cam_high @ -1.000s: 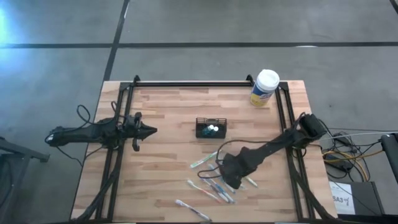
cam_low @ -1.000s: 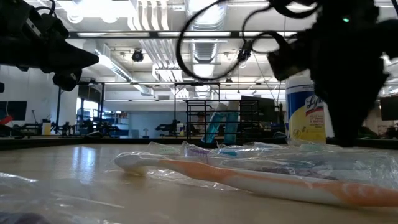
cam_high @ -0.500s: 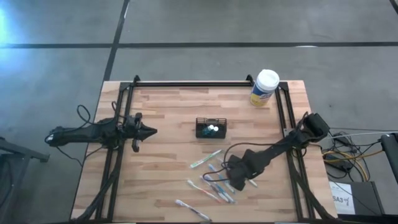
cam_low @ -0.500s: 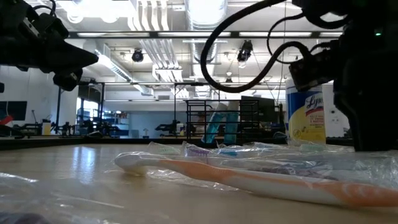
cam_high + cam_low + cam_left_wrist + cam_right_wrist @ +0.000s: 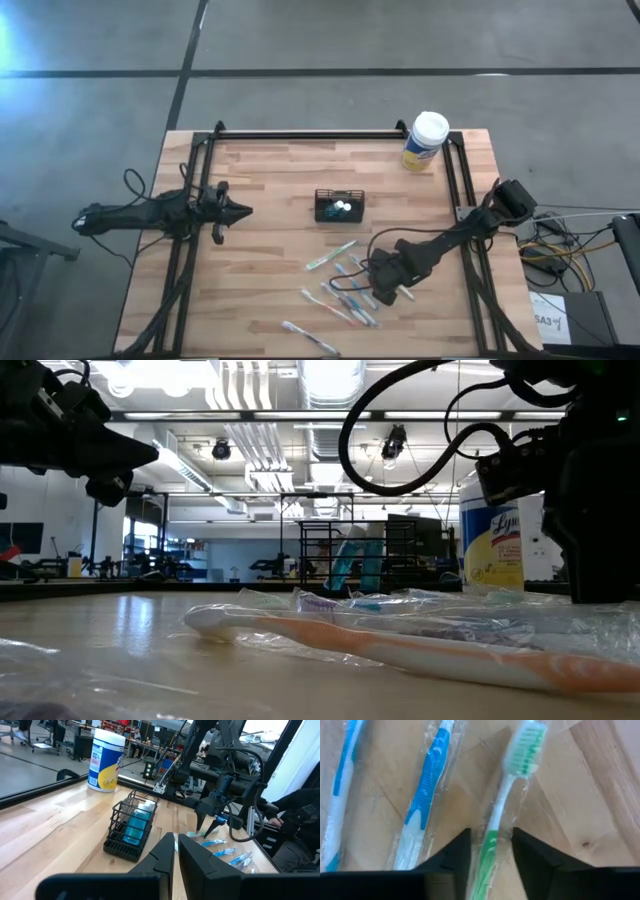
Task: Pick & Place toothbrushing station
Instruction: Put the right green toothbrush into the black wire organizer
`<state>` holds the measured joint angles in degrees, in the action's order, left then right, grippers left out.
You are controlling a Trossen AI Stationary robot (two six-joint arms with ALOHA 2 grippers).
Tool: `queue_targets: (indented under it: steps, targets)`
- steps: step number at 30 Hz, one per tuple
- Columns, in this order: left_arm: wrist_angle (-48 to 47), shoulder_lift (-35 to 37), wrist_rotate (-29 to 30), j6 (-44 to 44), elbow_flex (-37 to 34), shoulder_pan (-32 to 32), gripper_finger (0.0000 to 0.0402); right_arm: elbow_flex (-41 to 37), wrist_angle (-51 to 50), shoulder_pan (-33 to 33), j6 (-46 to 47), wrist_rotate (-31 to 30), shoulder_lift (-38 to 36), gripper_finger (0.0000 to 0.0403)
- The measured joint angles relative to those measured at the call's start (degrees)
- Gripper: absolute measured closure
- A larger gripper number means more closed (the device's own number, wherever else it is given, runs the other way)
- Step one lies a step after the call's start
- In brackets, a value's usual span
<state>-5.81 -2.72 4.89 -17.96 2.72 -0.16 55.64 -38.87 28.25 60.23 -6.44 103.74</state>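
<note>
**Right arm lined up on a green toothbrush, grab not locked in**

So the right gripper (image 5: pixel 383 290) is down low over the scatter of wrapped toothbrushes on the near-right part of the desk (image 5: pixel 260 250). In its wrist view the two jaws sit on either side of the handle of a green toothbrush (image 5: pixel 506 815), which is in a clear wrapper. There's a visible gap on each side, so the jaws are part-way in and straddling the handle, not clamped on it.

A blue toothbrush (image 5: pixel 426 805) lies just beside the green one, roughly parallel, and another blue one is farther out.

The toothbrushing station (image 5: pixel 340 206), the little black mesh caddy, stands upright mid-desk, well apart from the gripper, with a blue bottle or two inside. A wipes canister (image 5: pixel 425 141) is off at the far-right corner.

The left gripper (image 5: pixel 235 211) hovers above the left side of the desk, jaws pretty much pinched together and holding nothing.

What I'd worry about:
- slick wrapper means the handle could squirt out as the jaws close
- the jaw nearest the blue brush could snag its wrapper and drag it along
- a thin handle flat on wood is easy to pinch too high and miss
</note>
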Motion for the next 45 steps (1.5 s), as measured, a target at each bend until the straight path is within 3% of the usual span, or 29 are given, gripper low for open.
queue_targets:
  steps: [6,16,22,26,32,37,45]
  targets:
    - [-0.77,0.0,0.03,-0.07,0.67,0.0,0.0374,-0.11,-0.19,0.45,-0.82,-0.17,-0.78,0.0381]
    - [-0.74,-0.24,-0.6,-1.9,0.66,0.04,0.0374,-0.37,-1.71,7.6,4.07,-13.67,-11.76,0.0391]
    - [-0.59,-0.44,-1.1,-1.63,0.48,0.04,0.0374,-0.91,-1.1,13.33,4.11,-28.88,-19.35,0.0397]
    - [-0.61,-0.46,-1.0,-1.57,0.46,0.03,0.0374,-1.93,1.12,15.52,1.3,-35.31,-23.9,0.0397]
    - [-0.31,-0.45,-0.85,-1.1,0.39,0.02,0.0374,-4.02,9.92,16.11,-10.4,-43.04,-29.21,0.0396]
    - [-0.13,-0.44,-0.83,0.13,0.01,0.02,0.0374,-8.49,24.43,15.75,-24.69,-49.85,-32.42,0.0395]
    - [-0.05,-0.5,-0.83,0.49,-0.07,-0.02,0.0374,-20.64,52.85,10.17,-43.31,-48.85,-36.25,0.0395]
